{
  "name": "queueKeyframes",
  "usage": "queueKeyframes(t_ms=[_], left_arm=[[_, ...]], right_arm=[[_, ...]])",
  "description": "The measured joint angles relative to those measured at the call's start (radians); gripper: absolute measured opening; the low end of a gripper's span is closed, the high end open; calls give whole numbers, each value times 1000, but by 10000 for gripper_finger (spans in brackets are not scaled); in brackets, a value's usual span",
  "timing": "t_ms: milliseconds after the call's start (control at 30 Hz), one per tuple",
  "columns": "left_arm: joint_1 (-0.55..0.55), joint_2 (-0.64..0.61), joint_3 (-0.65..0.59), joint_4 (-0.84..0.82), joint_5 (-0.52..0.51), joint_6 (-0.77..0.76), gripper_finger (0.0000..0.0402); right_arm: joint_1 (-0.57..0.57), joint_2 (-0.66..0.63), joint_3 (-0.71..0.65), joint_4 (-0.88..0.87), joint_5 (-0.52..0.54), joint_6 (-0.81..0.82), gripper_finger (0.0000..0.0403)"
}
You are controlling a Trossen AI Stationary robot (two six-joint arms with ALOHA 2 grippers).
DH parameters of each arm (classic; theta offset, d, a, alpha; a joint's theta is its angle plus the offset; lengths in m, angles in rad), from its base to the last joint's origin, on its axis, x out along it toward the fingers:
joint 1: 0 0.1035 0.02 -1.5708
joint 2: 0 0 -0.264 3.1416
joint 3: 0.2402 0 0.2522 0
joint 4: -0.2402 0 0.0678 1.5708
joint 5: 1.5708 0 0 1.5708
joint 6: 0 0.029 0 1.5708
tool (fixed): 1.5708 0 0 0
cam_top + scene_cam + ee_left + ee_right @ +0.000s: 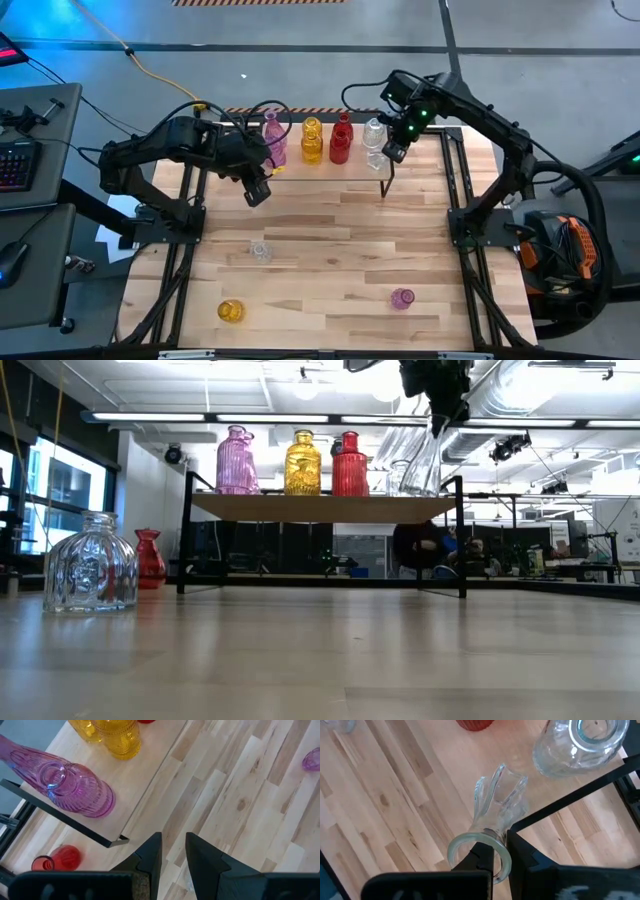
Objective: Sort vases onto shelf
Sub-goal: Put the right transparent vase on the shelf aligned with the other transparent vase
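Right now the right gripper (499,854) pinches a clear vase (500,802) by its rim, hanging neck-up apparently just over the shelf (350,170) corner, beside another clear vase (373,131).

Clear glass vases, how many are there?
3. One clear vase stands on the shelf's right end; the held vase is in the right gripper beside it; the tabletop vase sits left. Others could be hidden.

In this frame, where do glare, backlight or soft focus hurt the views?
Low view: bright ceiling lights backlight the shelf, and the near tabletop looks soft. Right wrist view: the clear vase in the right claw nearly blends into the wood. High view: evenly lit, a blue cast on the floor.
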Motion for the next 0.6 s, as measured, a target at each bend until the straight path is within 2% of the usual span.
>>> queueKeyframes(t_ms=[267, 500, 600], left_arm=[[0, 0, 0, 0, 0, 0, 76], [0, 0, 0, 0, 0, 0, 76], [0, 0, 0, 0, 0, 0, 76]], right_arm=[[0, 11, 0, 16, 16, -43, 7], [0, 12, 0, 43, 27, -27, 56], [0, 12, 0, 47, 69, -5, 64]])
